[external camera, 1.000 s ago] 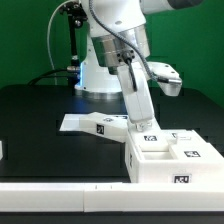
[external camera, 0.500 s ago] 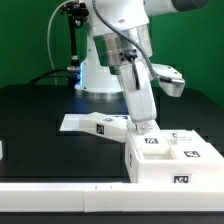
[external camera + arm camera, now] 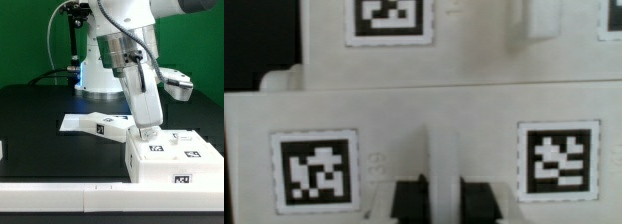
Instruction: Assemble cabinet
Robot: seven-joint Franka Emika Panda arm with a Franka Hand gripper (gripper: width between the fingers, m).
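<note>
Blocky matte-white plastic cabinet [image 3: 160, 166] with square black-and-white tags [image 3: 181, 179] sits directly below the gripper [image 3: 148, 131]; the arm [image 3: 139, 85] slants steeply down, jaws pressed shut; any hold unclear.

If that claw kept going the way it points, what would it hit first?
Probably the cabinet: the shut gripper points down at its white top, between two tags. It may already touch it; depth is unclear.

I have open black table [image 3: 40, 128] on the exterior view's left, the marker board [image 3: 90, 123] lying flat on it. The cabinet [image 3: 175, 165] blocks any low pass on that view's right, my closed gripper [image 3: 148, 131] down at its top, robot base [image 3: 98, 72] behind
</note>
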